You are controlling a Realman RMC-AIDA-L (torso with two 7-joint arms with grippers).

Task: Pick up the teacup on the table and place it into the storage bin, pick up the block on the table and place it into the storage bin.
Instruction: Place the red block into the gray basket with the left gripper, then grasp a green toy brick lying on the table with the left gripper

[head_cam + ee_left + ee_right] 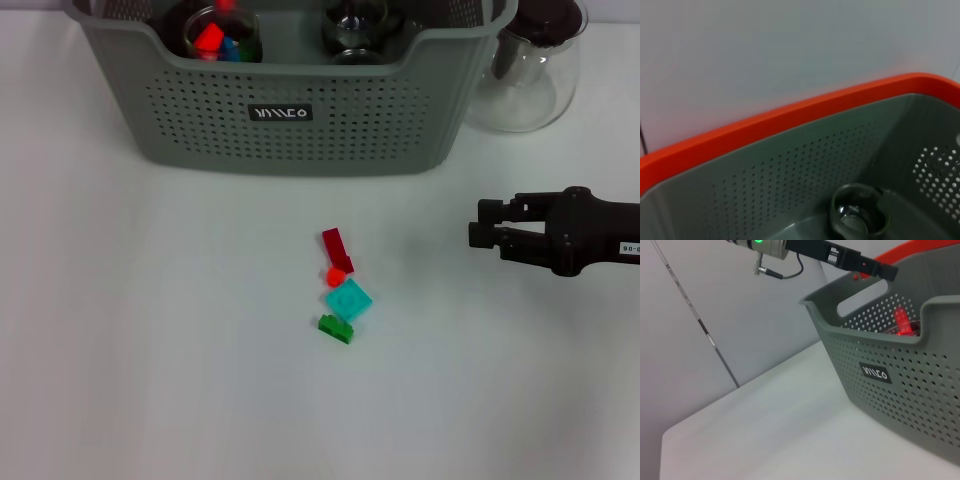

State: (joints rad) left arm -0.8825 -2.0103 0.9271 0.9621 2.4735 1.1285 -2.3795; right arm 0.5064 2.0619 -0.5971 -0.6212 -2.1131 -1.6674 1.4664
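The storage bin [290, 130] stands at the table's far edge. Inside it are a clear teacup [355, 25] and, to its left, a glass cup [212, 35] holding coloured blocks. Loose blocks lie mid-table in a short row: dark red [338, 250], orange [336, 276], teal [348, 299] and green [336, 329]. My right gripper [480, 228] hovers right of that row, open and empty, pointing toward it. The right wrist view shows my left gripper [882, 270] over the storage bin [900, 380]. In the left wrist view I look down into the bin [790, 170] at the teacup [857, 217].
A clear glass teapot [530, 70] with a dark lid stands right of the bin, behind my right arm. White tabletop stretches left of and in front of the blocks. A wall rises behind the bin.
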